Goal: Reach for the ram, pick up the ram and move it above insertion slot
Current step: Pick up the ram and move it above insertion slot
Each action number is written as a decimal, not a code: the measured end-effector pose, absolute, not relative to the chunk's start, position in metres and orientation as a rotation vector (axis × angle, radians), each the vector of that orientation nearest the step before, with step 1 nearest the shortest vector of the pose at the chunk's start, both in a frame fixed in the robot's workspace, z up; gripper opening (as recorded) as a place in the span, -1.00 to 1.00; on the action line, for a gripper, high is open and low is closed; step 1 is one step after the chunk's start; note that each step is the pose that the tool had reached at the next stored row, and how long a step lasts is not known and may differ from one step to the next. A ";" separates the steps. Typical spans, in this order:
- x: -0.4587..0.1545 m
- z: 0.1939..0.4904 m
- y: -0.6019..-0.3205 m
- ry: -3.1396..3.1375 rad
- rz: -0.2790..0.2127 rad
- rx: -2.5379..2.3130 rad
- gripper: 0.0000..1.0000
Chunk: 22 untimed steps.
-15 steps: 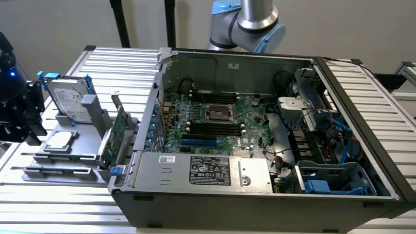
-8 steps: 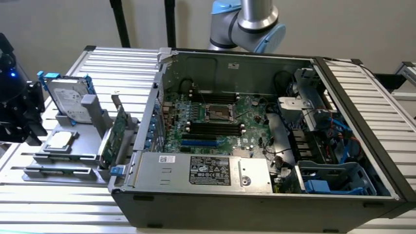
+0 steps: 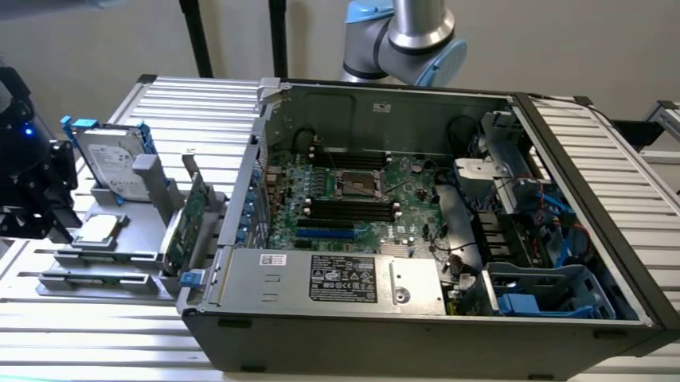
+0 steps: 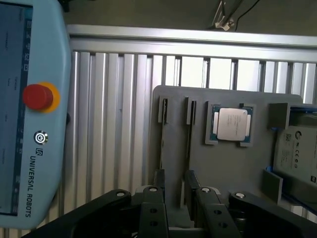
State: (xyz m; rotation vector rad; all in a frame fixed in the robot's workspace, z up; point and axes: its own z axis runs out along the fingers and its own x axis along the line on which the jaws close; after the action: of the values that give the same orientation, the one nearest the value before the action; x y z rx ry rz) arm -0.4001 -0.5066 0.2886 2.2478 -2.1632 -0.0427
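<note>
In the exterior view, the open computer case (image 3: pixel 425 338) lies on the slatted table (image 3: pixel 191 99), its motherboard (image 3: pixel 409 179) facing up with the long dark insertion slots (image 3: pixel 351 209) below the socket. The arm (image 3: pixel 416 36) rises behind the case. At the exterior view's left a grey fixture (image 3: pixel 69 284) carries a hard drive (image 3: pixel 111 159), a processor (image 3: pixel 98 231) and an upright green expansion card (image 3: pixel 193 223). The gripper (image 3: pixel 32 223) hangs as a dark mass over that fixture's outer edge, well apart from the case.

In the wrist view, we look down on the same fixture (image 4: pixel 233 171). Two narrow slots run side by side next to the processor (image 4: pixel 231 124). We take the thin dark strip in the slot nearer the processor for the ram (image 4: pixel 189 134), seen edge-on, though we cannot be sure. The gripper (image 4: pixel 174 181) hovers above the slots with its fingers (image 4: pixel 158 181) spread, holding nothing. A teach pendant (image 4: pixel 29 148) with a red button (image 4: pixel 37 96) lies on the table beside the fixture.
</note>
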 end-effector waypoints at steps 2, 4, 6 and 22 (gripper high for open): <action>-0.400 0.285 -0.507 -2.163 -0.043 2.248 -0.40; -0.400 0.281 -0.507 -2.163 -0.043 2.247 -0.40; -0.400 0.278 -0.507 -2.163 -0.043 2.248 -0.40; -0.400 0.249 -0.514 -2.161 -0.043 2.250 -0.40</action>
State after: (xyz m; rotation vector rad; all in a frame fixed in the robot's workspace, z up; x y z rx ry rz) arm -0.4003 -0.5135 0.2487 2.2497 -2.1610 -0.0434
